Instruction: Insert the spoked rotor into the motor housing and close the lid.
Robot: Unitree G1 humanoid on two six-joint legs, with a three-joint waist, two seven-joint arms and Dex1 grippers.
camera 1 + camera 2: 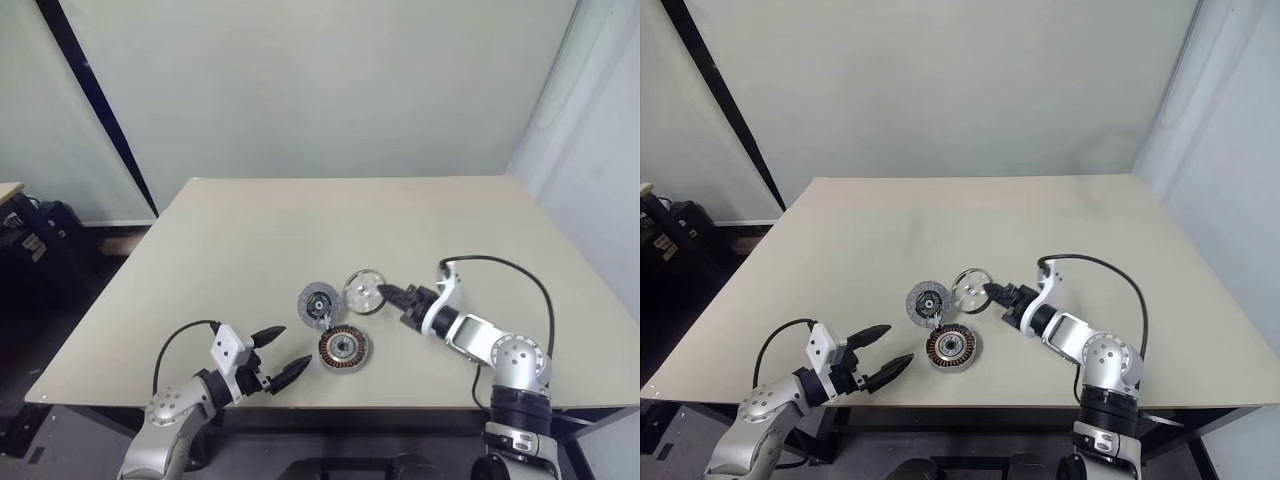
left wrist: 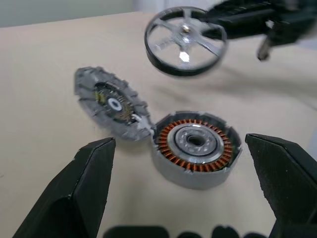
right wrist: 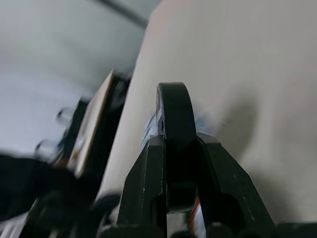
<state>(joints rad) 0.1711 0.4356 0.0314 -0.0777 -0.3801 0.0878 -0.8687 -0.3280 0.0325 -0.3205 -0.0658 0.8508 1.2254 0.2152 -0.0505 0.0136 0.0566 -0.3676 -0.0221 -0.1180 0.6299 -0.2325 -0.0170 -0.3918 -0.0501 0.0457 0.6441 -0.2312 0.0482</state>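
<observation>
The left end effector (image 1: 277, 353) hangs low over the near edge of the table (image 1: 250, 230) with its fingers spread wide and nothing between them, pointing at the housing (image 1: 343, 347) just beside it. If it drifts inward it could nudge the housing off its spot. The lid (image 1: 319, 302) lies just past the housing, leaning against its rim with the dark inner face up; a knock to the housing would likely tip or slide it.

The rotor (image 1: 364, 291) is off the table, above and beyond the housing and beside the lid, held by its edge in the right end effector (image 1: 384, 293), whose fingers are pinched nearly together on the thin rim. That grip looks slight, so the wheel may twist or slip as it is carried across. It also hangs tilted; lowered that way, it would likely catch on the copper windings or jam on the silver centre instead of seating flat.
</observation>
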